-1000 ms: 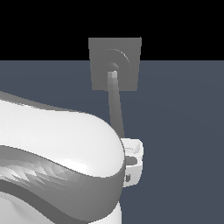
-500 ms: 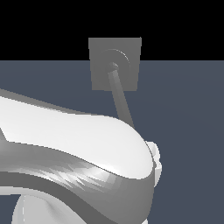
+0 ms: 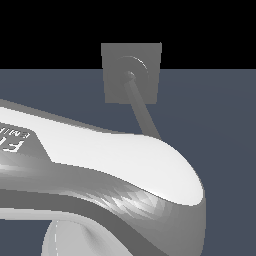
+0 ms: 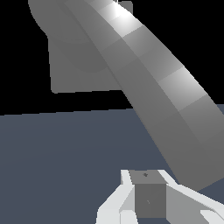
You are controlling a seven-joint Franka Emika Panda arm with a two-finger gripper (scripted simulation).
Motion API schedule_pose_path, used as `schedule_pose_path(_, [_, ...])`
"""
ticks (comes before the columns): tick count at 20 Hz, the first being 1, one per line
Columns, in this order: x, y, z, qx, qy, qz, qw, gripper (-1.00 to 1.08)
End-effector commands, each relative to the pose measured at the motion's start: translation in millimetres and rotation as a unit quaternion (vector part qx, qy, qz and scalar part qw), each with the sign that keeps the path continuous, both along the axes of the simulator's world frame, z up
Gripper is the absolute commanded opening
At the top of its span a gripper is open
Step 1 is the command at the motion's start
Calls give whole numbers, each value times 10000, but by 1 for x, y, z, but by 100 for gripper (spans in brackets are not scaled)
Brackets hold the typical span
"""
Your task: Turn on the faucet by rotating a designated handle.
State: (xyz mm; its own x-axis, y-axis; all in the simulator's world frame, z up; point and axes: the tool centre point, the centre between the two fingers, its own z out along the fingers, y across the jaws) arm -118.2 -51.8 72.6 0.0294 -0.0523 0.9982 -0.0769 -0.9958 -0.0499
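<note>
Since a second ago, handle (image 3: pixel 142 112) swung from hanging almost straight down below the faucet (image 3: pixel 116 85) plate toward the exterior view's right. Arm (image 3: pixel 110 165) covered its lower end. Fingers (image 4: pixel 148 199) sat beside the handle; apart or together, cannot tell.

Our glossy white-and-grey arm link (image 3: pixel 100 170) fills the lower exterior view: smooth white top shell, a darker grey faceted underside with a wavy sheen, a rounded end, and partial white lettering at the far edge on the exterior view's left. Below it we see a pale grey curved segment (image 3: pixel 70 240) with a faint dashed seam line. In the wrist view our white, angular gripper (image 4: pixel 148 199) shows flat faceted white housing around a grey boxy centre block marked with a small dark dot.
</note>
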Motion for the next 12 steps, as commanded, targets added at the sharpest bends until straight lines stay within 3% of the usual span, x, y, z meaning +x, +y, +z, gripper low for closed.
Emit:
schedule_pose_path(1, [0,-9,4,-1,1,-37,10000,-100])
schedule_pose_path(12, [0,-41,34,-17,-50,-38,10000,-100])
